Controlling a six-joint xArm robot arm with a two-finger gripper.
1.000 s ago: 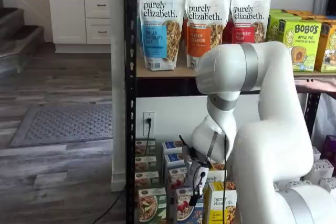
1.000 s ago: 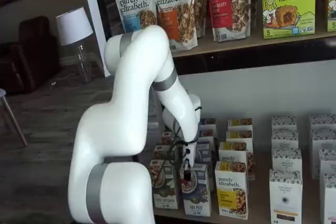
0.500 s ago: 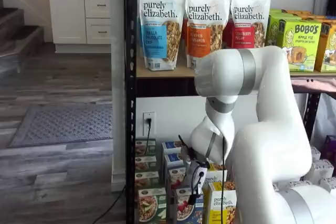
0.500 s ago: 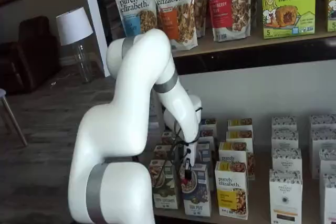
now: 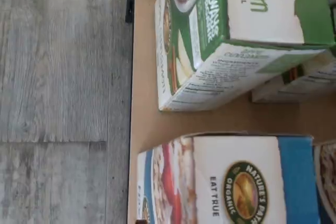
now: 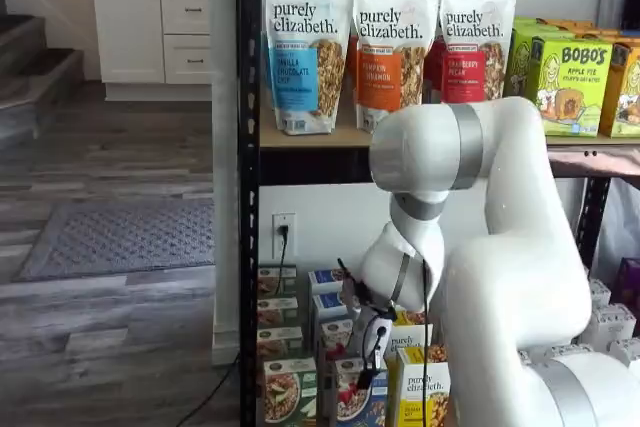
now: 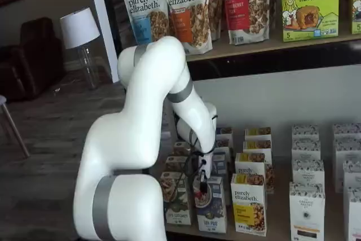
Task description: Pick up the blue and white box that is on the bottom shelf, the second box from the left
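Observation:
The blue and white box (image 7: 212, 211) stands upright at the front of the bottom shelf (image 7: 271, 235), right of a green-and-white box (image 7: 176, 200). It also shows low in a shelf view (image 6: 352, 399). My gripper (image 7: 201, 187) hangs straight over the box's top, its black fingers (image 6: 373, 345) pointing down and spread, with nothing held between them. The wrist view looks down on the blue and white box (image 5: 236, 179), with its white top and blue edge. The green box (image 5: 220, 35) lies beside it on the tan board (image 5: 147, 119).
A yellow-and-white box (image 7: 249, 202) stands just right of the target, with more rows of small boxes behind and white boxes (image 7: 307, 210) further right. Granola bags (image 6: 305, 47) fill the upper board. A black post (image 6: 248, 187) marks the rack's left edge, with wood floor (image 5: 58, 77) beyond.
The arm's elbow has sunk a little. The gripper has barely shifted above the box. The box has not moved.

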